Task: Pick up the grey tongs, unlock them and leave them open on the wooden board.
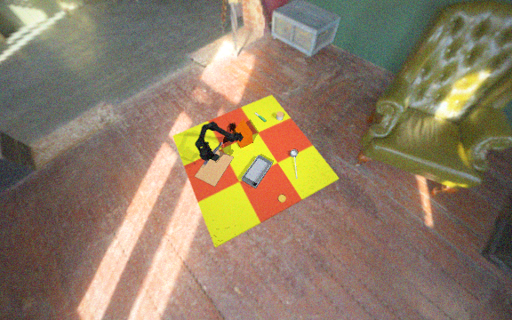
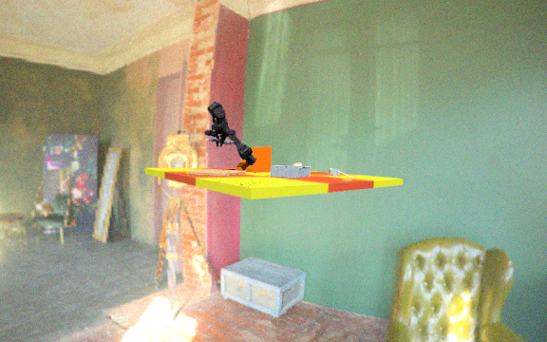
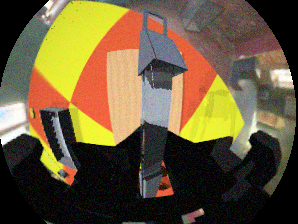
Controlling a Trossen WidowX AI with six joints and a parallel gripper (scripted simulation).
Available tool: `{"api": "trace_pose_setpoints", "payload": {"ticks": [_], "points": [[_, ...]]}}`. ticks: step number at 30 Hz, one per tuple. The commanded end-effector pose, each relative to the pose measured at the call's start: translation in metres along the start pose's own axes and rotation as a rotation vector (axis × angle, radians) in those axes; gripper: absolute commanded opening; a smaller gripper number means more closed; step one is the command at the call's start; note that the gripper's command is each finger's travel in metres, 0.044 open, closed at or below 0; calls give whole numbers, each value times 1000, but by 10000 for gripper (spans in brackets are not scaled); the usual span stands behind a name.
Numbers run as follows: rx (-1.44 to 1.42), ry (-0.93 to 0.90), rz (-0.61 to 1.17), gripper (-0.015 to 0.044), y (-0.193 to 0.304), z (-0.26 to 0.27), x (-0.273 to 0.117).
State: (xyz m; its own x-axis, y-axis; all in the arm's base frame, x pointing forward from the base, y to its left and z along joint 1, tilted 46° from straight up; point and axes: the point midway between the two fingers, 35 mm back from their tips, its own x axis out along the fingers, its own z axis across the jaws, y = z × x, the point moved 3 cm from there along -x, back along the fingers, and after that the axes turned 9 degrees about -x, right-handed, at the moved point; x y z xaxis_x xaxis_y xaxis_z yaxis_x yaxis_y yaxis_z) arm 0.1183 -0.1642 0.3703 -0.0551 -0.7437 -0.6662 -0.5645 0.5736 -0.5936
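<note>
My gripper [image 1: 212,156] [image 2: 218,140] [image 3: 149,128] is shut on the grey tongs [image 1: 218,148] [image 3: 156,107] and holds them in the air. In the wrist view their blocky end with a wire loop points away from the camera; the other end runs back between the fingers. The tongs look roughly level in the exterior view. Their arms look close together; whether the lock is released cannot be told. The wooden board [image 1: 214,172] [image 2: 207,173] [image 3: 120,95] lies flat below. The roasting tin [image 1: 263,173] [image 2: 291,171] [image 3: 50,131] stands beside the board with no tongs on it.
An upright orange block [image 1: 247,133] [image 2: 262,159] stands by the arm's base. A ladle [image 1: 295,166] lies beyond the tin. A yellow disc [image 1: 282,198], a small green item [image 1: 260,117] and a pale round container [image 1: 280,116] are on the checkered table top [image 1: 234,213].
</note>
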Motion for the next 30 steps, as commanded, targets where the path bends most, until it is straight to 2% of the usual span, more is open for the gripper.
{"api": "trace_pose_setpoints", "payload": {"ticks": [1,30], "points": [[8,-4,2,-150,-1,0,1],[-13,3,30,-150,-5,5,44]]}}
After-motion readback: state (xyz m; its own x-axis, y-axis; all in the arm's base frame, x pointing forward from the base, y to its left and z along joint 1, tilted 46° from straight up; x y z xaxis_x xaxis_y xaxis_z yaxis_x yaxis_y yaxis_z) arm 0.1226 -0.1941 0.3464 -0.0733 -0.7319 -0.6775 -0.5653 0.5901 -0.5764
